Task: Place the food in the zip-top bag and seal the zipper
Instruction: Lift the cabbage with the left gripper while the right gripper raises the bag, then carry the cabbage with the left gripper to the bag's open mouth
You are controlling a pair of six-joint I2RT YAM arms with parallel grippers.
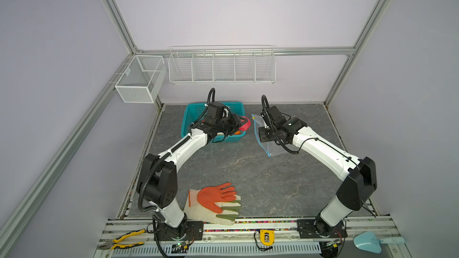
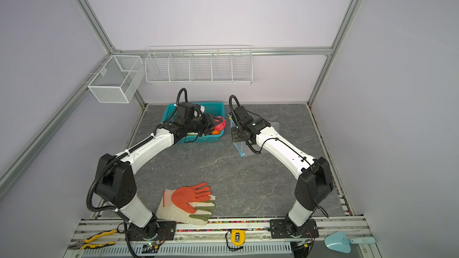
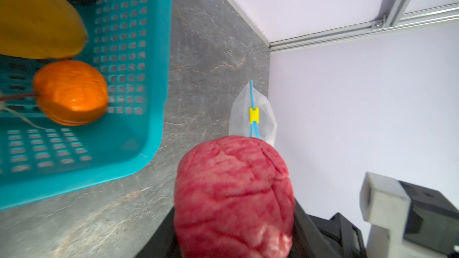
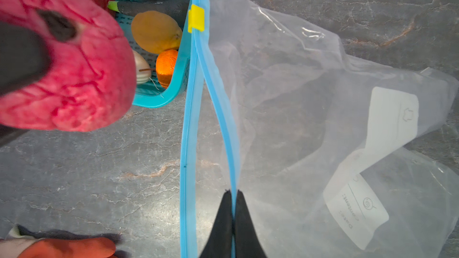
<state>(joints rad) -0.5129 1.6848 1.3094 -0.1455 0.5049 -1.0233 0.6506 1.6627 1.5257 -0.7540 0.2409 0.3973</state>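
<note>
Left fingers (image 4: 22, 55): clamped on a red toy fruit (image 3: 233, 194), just beside the teal basket (image 4: 154, 99).
Right fingers (image 4: 223, 224): pinched together on one lip of the blue zipper (image 4: 231, 145).
Zip-top bag (image 4: 298, 95): on the worktop (image 4: 99, 170), mouth parted, yellow slider (image 4: 196, 18) at one end.
Basket contents: orange, yellow, dark and white food.

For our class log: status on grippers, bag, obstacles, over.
Left gripper shut on red food. Right gripper pinching zipper, bag mouth open. Teal basket beside mouth. Nothing between.

Pale lilac walls (image 1: 223, 8), aluminium frame (image 1: 113, 11), grey marbled tabletop (image 1: 248, 170), white wire rack (image 1: 221, 65) — a mesh box (image 1: 139, 80) beside it, even light
</note>
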